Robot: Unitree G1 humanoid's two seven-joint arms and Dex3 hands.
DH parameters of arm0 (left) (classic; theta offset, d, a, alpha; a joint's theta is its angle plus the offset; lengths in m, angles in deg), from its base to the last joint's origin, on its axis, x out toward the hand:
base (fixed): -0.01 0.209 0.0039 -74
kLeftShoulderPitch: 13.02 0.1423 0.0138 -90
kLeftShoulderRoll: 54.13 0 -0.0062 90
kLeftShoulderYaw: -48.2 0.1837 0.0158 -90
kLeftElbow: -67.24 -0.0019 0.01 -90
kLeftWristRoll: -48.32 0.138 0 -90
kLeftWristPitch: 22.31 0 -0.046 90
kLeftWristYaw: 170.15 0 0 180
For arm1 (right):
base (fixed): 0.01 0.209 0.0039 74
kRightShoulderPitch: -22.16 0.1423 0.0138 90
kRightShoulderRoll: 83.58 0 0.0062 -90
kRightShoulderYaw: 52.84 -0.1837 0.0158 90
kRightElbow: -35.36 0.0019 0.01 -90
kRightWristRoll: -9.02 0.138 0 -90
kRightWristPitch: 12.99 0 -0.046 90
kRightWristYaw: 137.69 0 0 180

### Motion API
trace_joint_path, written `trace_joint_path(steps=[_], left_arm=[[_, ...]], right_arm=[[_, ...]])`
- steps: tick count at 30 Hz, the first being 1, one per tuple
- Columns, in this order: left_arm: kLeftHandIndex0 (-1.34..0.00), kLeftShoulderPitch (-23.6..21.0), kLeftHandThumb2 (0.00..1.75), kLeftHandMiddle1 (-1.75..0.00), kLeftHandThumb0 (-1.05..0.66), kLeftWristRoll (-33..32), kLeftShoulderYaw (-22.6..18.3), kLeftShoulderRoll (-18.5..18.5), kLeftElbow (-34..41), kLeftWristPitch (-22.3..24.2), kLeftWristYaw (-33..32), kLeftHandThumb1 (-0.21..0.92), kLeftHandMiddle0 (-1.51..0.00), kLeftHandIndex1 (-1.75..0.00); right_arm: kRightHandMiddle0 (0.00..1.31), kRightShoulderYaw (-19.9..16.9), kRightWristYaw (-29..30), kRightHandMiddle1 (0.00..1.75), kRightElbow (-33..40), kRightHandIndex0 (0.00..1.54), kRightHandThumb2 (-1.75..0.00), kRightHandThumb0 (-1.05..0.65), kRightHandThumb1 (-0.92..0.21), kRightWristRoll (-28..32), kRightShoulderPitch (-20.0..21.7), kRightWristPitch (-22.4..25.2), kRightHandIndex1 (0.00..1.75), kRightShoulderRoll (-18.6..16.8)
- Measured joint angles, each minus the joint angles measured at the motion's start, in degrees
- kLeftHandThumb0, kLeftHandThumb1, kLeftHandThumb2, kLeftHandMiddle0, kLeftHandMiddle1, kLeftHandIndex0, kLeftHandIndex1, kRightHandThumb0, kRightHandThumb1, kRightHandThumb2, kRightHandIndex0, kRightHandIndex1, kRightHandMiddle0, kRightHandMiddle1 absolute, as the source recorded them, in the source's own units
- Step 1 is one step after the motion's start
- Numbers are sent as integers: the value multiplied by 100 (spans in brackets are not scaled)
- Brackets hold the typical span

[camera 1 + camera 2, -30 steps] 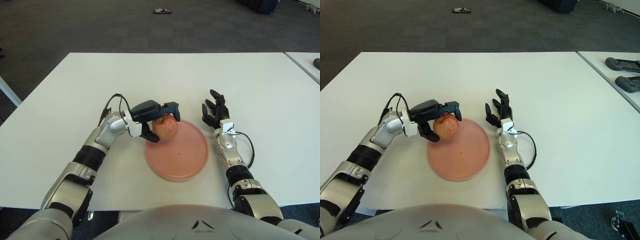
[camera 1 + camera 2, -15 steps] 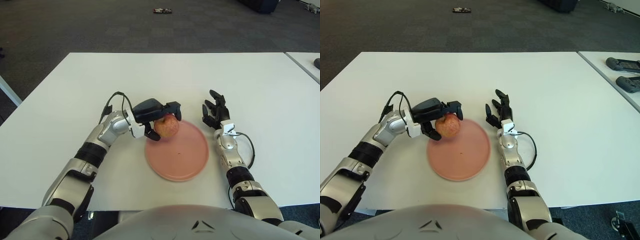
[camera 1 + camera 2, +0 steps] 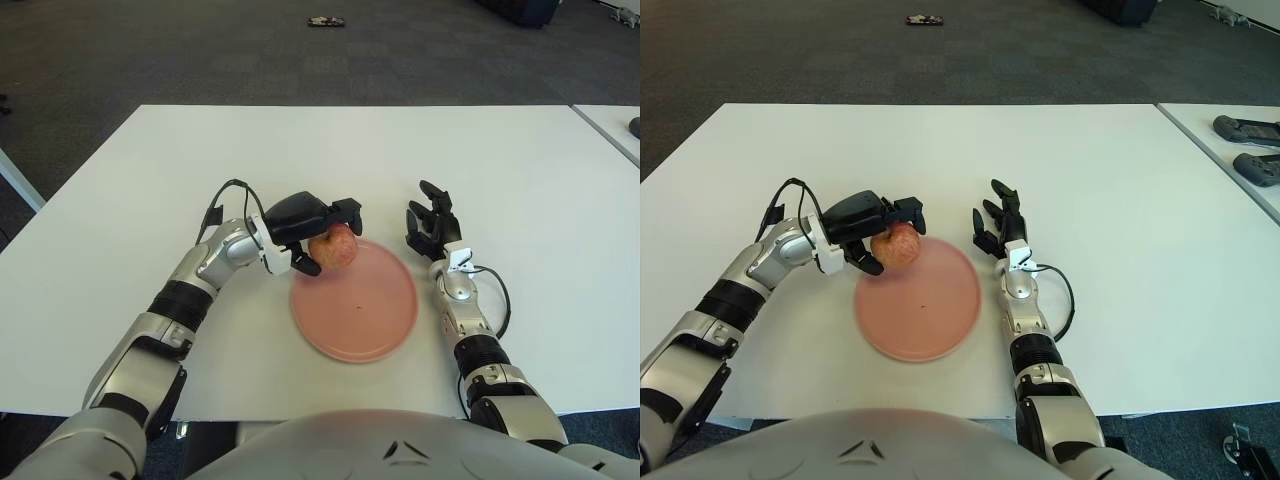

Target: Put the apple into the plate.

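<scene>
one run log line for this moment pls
left robot hand: holds red round apple | over rim of pink round plate | right robot hand: idle, right of plate

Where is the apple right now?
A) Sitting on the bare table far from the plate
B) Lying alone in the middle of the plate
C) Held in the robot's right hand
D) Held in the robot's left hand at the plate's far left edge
D: the left hand has its dark fingers wrapped around the apple at the far left rim of the pink plate, while the right hand shows to the right of the plate, holding nothing.
</scene>
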Motion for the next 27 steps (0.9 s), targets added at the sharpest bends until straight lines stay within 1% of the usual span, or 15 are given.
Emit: trace_joint_path(steps=[2, 7, 10, 14, 15, 17, 18, 19, 20, 22, 23, 24, 25, 26, 27], left_arm=[[-62, -19, 134, -175, -48, 148, 25, -17, -16, -98, -177, 30, -117, -175], [-62, -120, 133, -175, -48, 863, 131, -97, -21, -371, -866, 30, -117, -175], [-62, -204, 133, -175, -48, 1475, 202, -174, -17, -486, -1504, 30, -118, -175], [-62, -317, 132, -175, -48, 2191, 344, -280, -14, -515, -2365, 31, -113, -175], [-60, -346, 129, -175, -48, 2332, 379, -306, -15, -515, -2541, 34, -109, -175], [-52, -410, 116, -175, -45, 2564, 466, -357, -23, -516, -2889, 44, -96, -175], [-50, -442, 113, -175, -44, 2670, 514, -379, -43, -525, -3083, 46, -93, -175], [-47, -479, 107, -175, -43, 2734, 572, -398, -72, -539, -3245, 51, -88, -175], [-45, -503, 105, -175, -43, 2789, 610, -411, -98, -555, -3375, 52, -86, -175], [-35, -560, 86, -175, -40, 2864, 704, -438, -176, -621, -3605, 67, -69, -175], [-32, -593, 79, -175, -39, 2898, 761, -456, -221, -669, -3694, 72, -64, -175], [-31, -619, 77, -175, -39, 2919, 816, -477, -269, -722, -3771, 74, -62, -175], [-25, -630, 75, -175, -53, 2927, 857, -492, -307, -763, -3830, 80, -52, -172], [-20, -639, 76, -161, -60, 2948, 906, -508, -340, -790, -3905, 83, -43, -160], [-13, -647, 78, -133, -70, 2996, 955, -523, -353, -794, -3977, 86, -33, -142]], right_arm=[[0, -2, -35, 60, 10, 19, -81, -40, -72, 7, -10, 0, 40, 4], [0, -5, -83, 59, 36, 18, -82, -40, -73, 18, -28, 0, 40, 9], [0, -7, -146, 59, 56, 18, -81, -41, -73, 32, -30, -1, 39, 9], [0, -7, -176, 58, 75, 17, -81, -43, -74, 33, -41, -5, 39, 13], [0, -7, -177, 58, 74, 17, -80, -43, -74, 33, -43, -5, 39, 14], [0, -6, -177, 58, 75, 17, -78, -44, -76, 31, -46, -5, 40, 20], [0, -5, -176, 58, 75, 18, -78, -44, -76, 30, -48, -5, 40, 25], [0, -5, -176, 58, 75, 18, -78, -45, -76, 27, -53, -5, 40, 31], [0, -3, -175, 58, 75, 18, -77, -45, -76, 26, -58, -5, 40, 35], [0, 4, -165, 59, 78, 18, -77, -45, -77, 14, -70, -4, 40, 40], [0, 9, -155, 59, 83, 18, -76, -45, -77, 4, -75, -3, 40, 40], [0, 15, -144, 59, 87, 18, -76, -45, -77, -2, -81, 0, 40, 40], [0, 21, -134, 60, 92, 18, -76, -45, -77, -5, -84, 4, 40, 40], [0, 26, -116, 60, 98, 19, -76, -45, -78, -9, -89, 6, 40, 39], [0, 29, -102, 60, 101, 19, -76, -44, -78, -12, -92, 6, 41, 39]])
